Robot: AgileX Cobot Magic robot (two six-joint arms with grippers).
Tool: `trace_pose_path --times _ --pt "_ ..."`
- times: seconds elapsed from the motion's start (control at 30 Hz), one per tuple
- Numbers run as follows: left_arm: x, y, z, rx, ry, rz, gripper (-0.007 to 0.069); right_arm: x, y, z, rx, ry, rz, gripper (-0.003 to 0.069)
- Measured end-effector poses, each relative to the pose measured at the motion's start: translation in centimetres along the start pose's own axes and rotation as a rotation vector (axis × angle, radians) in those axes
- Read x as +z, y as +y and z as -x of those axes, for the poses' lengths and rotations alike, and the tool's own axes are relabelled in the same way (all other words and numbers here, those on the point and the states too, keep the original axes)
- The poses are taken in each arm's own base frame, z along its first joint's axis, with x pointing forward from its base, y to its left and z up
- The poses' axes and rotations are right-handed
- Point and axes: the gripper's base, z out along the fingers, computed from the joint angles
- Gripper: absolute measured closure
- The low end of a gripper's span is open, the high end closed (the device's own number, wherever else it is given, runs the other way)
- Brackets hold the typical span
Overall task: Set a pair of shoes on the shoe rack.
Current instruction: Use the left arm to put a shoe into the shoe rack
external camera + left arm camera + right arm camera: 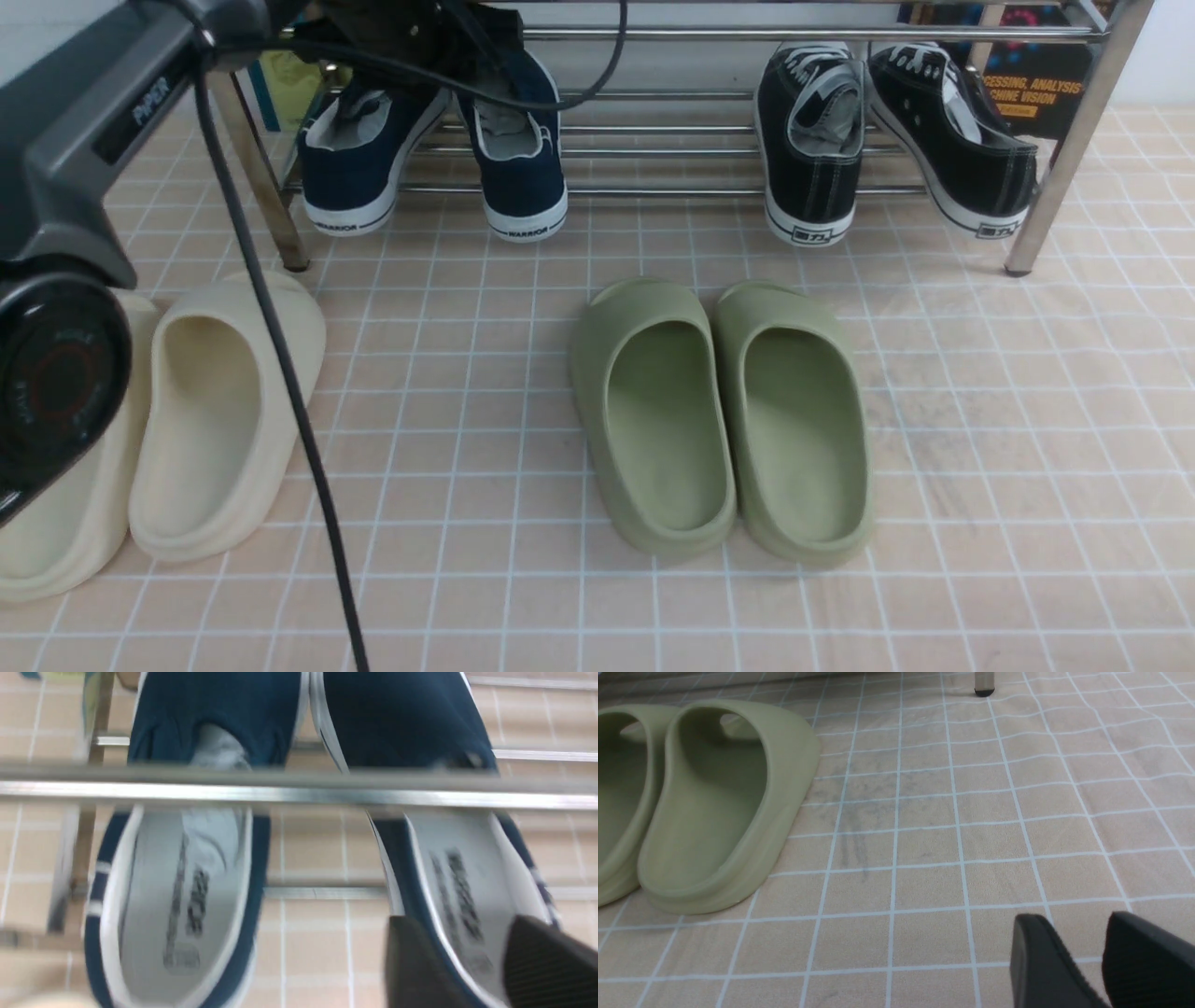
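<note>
left wrist view: left claw (pixel 455 924) parted astride one navy shoe's (pixel 448 858) heel wall; pair (pixel 350 182) lies across shoe rack (pixel 299 794), heels toward robot. right claw (pixel 1071 917) part open, empty.

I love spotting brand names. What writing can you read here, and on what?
"PIPER": left arm.
"WARRIOR": heels of both navy shoes.
"CESSING, ANALYSIS / CHINE VISION", cut off: book behind the rack.
Heel labels of black sneakers, navy insole print: too blurred.
</note>
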Motion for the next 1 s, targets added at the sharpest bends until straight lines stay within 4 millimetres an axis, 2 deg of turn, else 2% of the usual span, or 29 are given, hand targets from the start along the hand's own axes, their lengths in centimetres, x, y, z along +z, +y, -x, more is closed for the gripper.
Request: trace_pose_path --times 0.03,0.13,0.2,0.37,0.4,0.5,0.53,0.6,0.8,1.0 --pt "-0.3 -0.1 0.0 0.001 0.012 -0.013 0.0386 0.0 0.0 0.0 0.0 0.0 0.0 0.0419" --pt "-0.5 -1.0 -0.7 0.01 0.088 -0.099 0.0555 0.0 0.0 0.0 0.0 0.0 0.0 0.0419" --pt "0.2 -2.3 -1.5 0.041 0.138 -0.189 0.0608 0.0 0.0 0.0 0.0 0.0 0.0 0.0419" --pt "2.2 -4.2 -2.9 0.093 0.177 -0.275 0.0613 0.0 0.0 0.0 0.0 0.0 0.0 0.0419" --pt "3.5 -5.0 -3.6 0.128 0.177 -0.282 0.0613 0.0 0.0 0.0 0.0 0.0 0.0 0.0419" --pt "5.1 -5.2 -4.2 0.15 0.169 -0.265 0.0613 0.0 0.0 0.0 0.0 0.0 0.0 0.0419" --pt "6.4 -4.9 -4.7 0.18 0.164 -0.228 0.0613 0.0 0.0 0.0 0.0 0.0 0.0 0.0419" --pt "7.0 -4.5 -4.9 0.192 0.166 -0.183 0.0613 0.0 0.0 0.0 0.0 0.0 0.0 0.0419" --pt "6.6 -3.5 -4.5 0.157 0.155 -0.052 0.0613 0.0 0.0 0.0 0.0 0.0 0.0 0.0419" --pt "4.9 -2.7 -3.3 0.15 0.114 0.016 0.0613 0.0 0.0 0.0 0.0 0.0 0.0 0.0419"
